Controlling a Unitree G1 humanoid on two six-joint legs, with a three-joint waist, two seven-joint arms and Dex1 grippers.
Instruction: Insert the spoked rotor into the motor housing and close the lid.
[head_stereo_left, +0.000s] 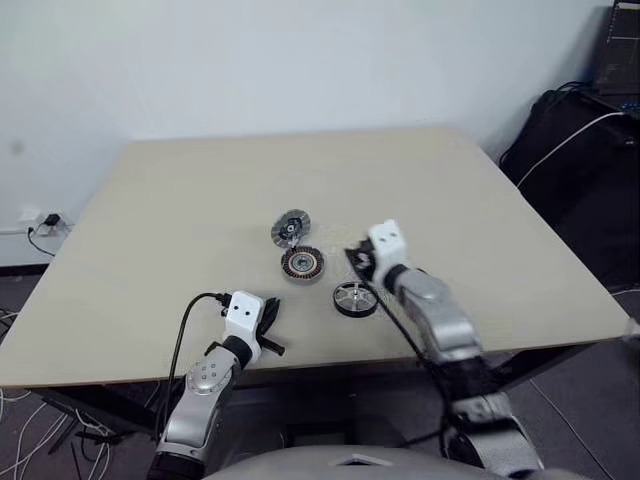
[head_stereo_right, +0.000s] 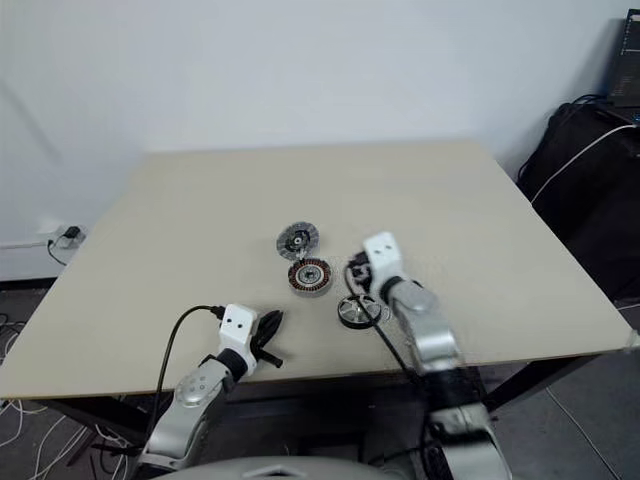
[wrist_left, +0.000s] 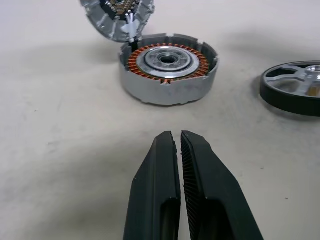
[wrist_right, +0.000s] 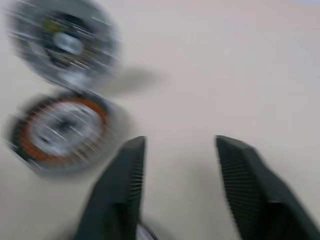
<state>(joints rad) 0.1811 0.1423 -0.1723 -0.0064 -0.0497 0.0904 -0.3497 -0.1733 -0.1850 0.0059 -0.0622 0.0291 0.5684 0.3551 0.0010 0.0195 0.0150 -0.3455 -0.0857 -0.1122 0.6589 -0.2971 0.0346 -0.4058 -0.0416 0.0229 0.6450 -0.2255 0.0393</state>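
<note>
Left gripper (wrist_left: 176, 137) rests low over the bench (head_stereo_left: 180, 190), fingers pressed together, nothing between them. Motor housing (wrist_left: 169, 67) sits on the bench just ahead of its tips, copper windings up, not touched. Lid (wrist_left: 118, 17) leans tilted against the housing's far rim, ribbed face showing. Spoked rotor (wrist_left: 295, 87) lies flat, ahead and off to that gripper's right, apart from the housing.

Right gripper (wrist_right: 179, 150) hangs above the bench with its fingers partly open, empty. Housing and lid lie ahead to its left; the rotor is just beside it, below the fingers.
</note>
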